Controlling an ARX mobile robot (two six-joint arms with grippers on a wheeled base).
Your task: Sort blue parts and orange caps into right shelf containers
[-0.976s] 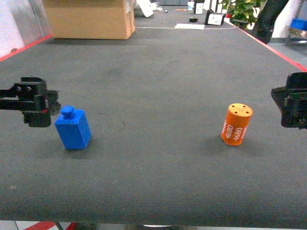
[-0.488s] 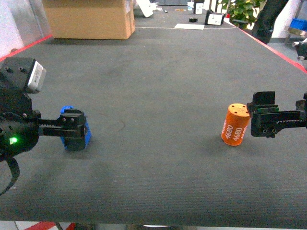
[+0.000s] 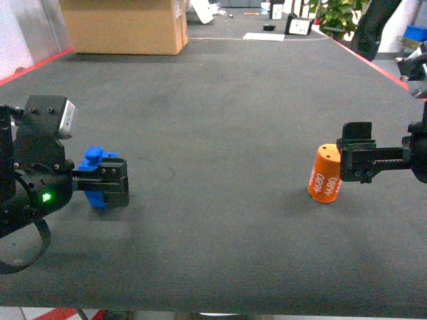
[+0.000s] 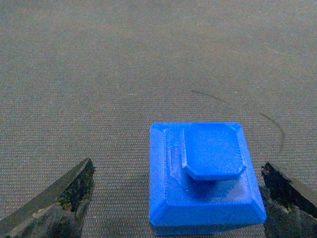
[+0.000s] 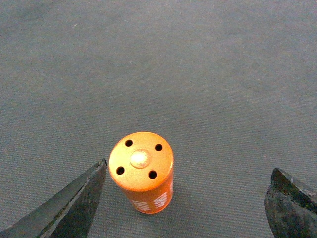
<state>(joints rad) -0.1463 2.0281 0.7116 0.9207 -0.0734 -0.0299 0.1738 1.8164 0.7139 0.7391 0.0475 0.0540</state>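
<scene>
Two grabs are set up. Your left gripper (image 4: 173, 198) is spread wide around the blue part (image 4: 204, 178), which sits off-centre, nearly touching the right finger (image 4: 290, 201). It looks rigid and light: pinch the flat lower sides, not the knob. Your right gripper (image 5: 185, 203) gapes too, holding nothing, with the cap (image 5: 142, 171) upright near its left finger (image 5: 64, 206). That smooth cylinder may roll or tip, so centre first.

My left gripper (image 3: 110, 181) is matte black with toothed rails and small screws; a silver-grey camera block (image 3: 66, 115) rides my wrist, a green light (image 3: 45, 197) glows below (a black cable loops underneath). My right gripper (image 3: 355, 160) is equally black, 2 scuffed fingertips (image 5: 74, 206) tapering.
</scene>
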